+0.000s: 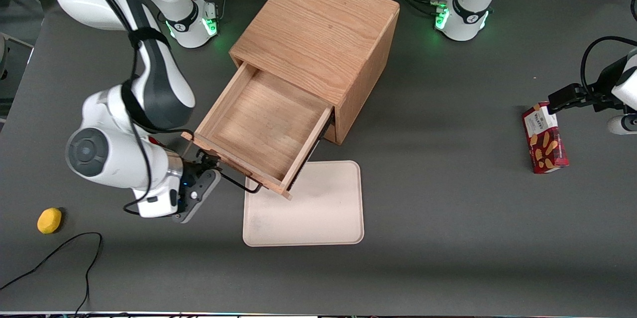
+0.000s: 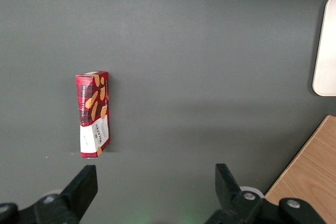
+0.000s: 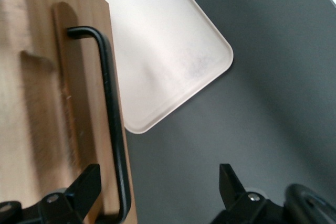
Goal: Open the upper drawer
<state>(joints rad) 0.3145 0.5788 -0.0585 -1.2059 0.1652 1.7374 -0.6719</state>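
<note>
The upper drawer (image 1: 259, 124) of the oak cabinet (image 1: 318, 29) stands pulled far out, its shallow wooden tray bare inside. Its black wire handle (image 1: 244, 186) sticks out from the drawer front toward the front camera. My right gripper (image 1: 211, 168) is at the end of that handle nearest the working arm. In the right wrist view the gripper (image 3: 157, 187) is open. The handle bar (image 3: 111, 114) runs along the drawer front (image 3: 47, 103) and passes between the fingers close to one finger (image 3: 86, 182), with a wide gap to the other.
A beige tray (image 1: 308, 208) lies flat on the table, partly under the drawer's front corner, also seen as the beige tray (image 3: 163, 51). A yellow object (image 1: 50, 220) and a black cable (image 1: 59, 253) lie toward the working arm's end. A red cookie box (image 1: 545, 144) lies toward the parked arm's end.
</note>
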